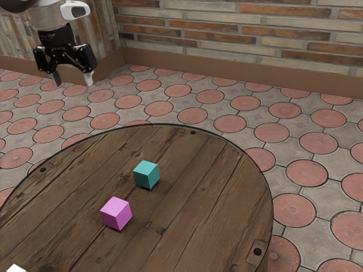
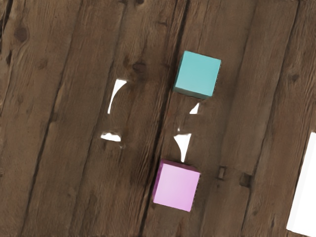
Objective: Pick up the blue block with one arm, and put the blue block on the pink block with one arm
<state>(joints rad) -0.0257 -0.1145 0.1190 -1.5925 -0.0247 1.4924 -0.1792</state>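
Blue block [image 1: 146, 174], a small teal-blue cube, sits flat on the round dark wooden bench [image 1: 198, 187], untouched and not yet lifted. It lies near the pink cube-shaped block [image 1: 115, 213], apart from it with a strip of bare plank between the two, on the side of the pink block toward the exterior view's right and farther back. The pink block also rests flat on the wood, nothing on top of it.

In the wrist view the blue block [image 2: 197, 74] and the pink block [image 2: 176, 185] lie along the same run of planks of the bench [image 2: 64, 98], with a few small white patches between them whose nature I cannot tell. A white flat-edged thing [image 2: 303, 187] shows well apart from the pink block, on its far side from those patches.

The black two-finger gripper [image 1: 72, 75] hangs high, well apart from the pink block, toward the exterior view's upper left. Its fingers [image 1: 89, 78] are spread wide and hold nothing.

Round red floor tiles [image 1: 272, 113] and a brick wall [image 1: 238, 28] lie beyond the bench.
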